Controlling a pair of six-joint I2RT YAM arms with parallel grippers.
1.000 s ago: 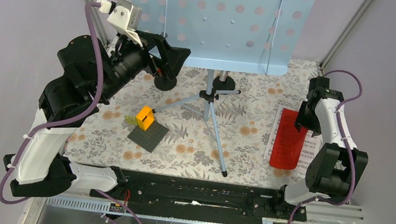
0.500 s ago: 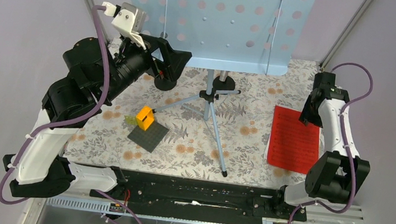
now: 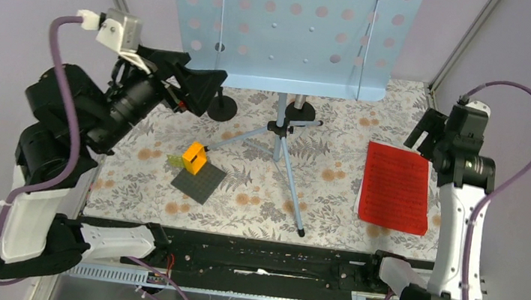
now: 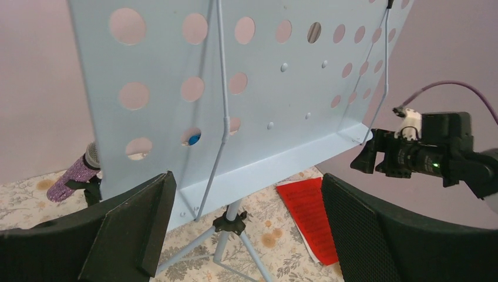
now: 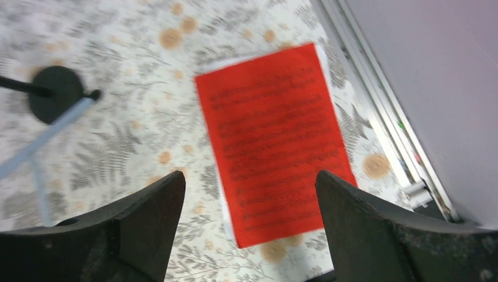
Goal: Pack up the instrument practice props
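The pale-blue perforated sheet-music holder (image 3: 292,25) stands at the back on tripod legs (image 3: 287,164). It fills the left wrist view (image 4: 246,88). A red music sheet (image 3: 394,186) lies flat at the right on a white sheet, whose edge shows in the right wrist view (image 5: 223,202). Two black round-based mic mounts (image 3: 222,107) (image 3: 301,112) stand under the holder. A purple microphone (image 4: 73,173) shows behind the holder's left edge. My left gripper (image 3: 205,90) is open and raised, left of the holder. My right gripper (image 3: 424,138) is open and empty above the red sheet's (image 5: 276,141) far right corner.
An orange brick on a dark grey studded plate (image 3: 198,171) lies left of the tripod. A small blue thing (image 4: 192,139) shows through a hole in the holder. Enclosure walls and slanted posts (image 3: 459,47) close in the sides. A black rail (image 3: 265,256) runs along the front.
The red sheet, held tilted up by my right gripper a second ago, now lies flat. The right arm has risen and drawn back right. The left arm has swung left.
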